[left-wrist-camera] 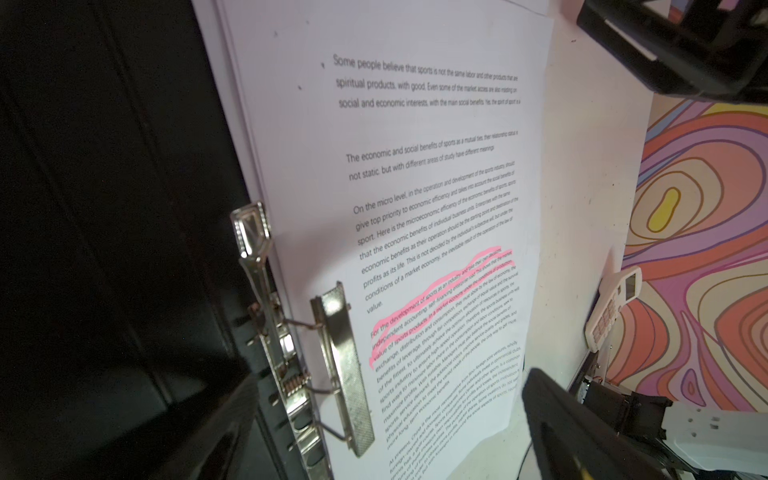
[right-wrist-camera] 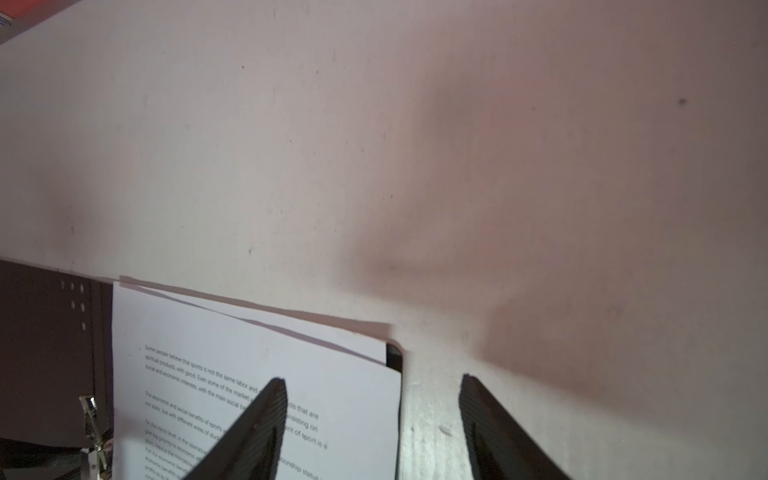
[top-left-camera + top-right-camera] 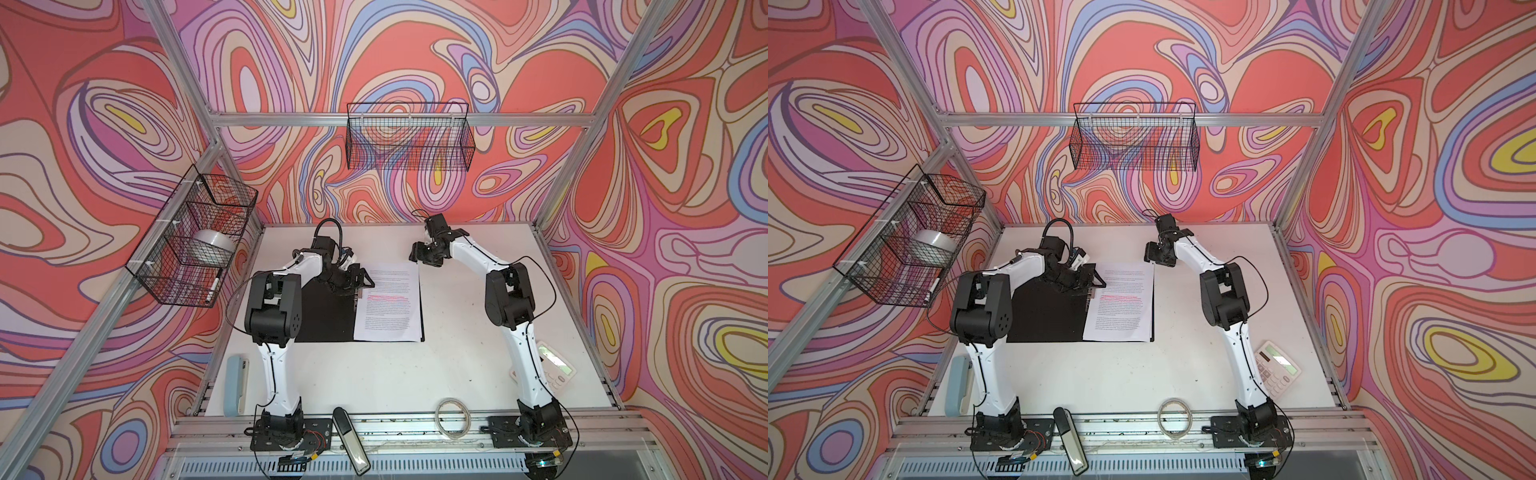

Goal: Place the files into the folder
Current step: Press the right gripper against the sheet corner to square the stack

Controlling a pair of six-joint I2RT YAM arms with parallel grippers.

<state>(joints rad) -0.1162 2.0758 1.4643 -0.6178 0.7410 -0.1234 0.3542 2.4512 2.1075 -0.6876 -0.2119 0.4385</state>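
The folder [image 3: 324, 316] [image 3: 1050, 316] lies open on the table, black inside up. The files [image 3: 388, 307] [image 3: 1121, 307], white sheets with a pink highlighted line, lie stacked on its right half. In the left wrist view the metal spine clip [image 1: 336, 365] reaches over the files' [image 1: 415, 208] spine-side edge, its lever tilted up. My left gripper [image 3: 365, 284] [image 3: 1098, 282] [image 1: 386, 419] hovers open at that clip, holding nothing. My right gripper [image 3: 415, 255] [image 3: 1148, 253] [image 2: 374, 399] hangs open over the files' [image 2: 249, 365] far right corner, also holding nothing.
A white calculator [image 3: 557, 365] [image 3: 1277, 368] lies by the right arm. A tape ring [image 3: 453, 417], a blue-grey case [image 3: 236, 384] and a black-silver tool [image 3: 351, 440] lie near the front edge. Wire baskets [image 3: 409, 139] [image 3: 195, 237] hang on the walls.
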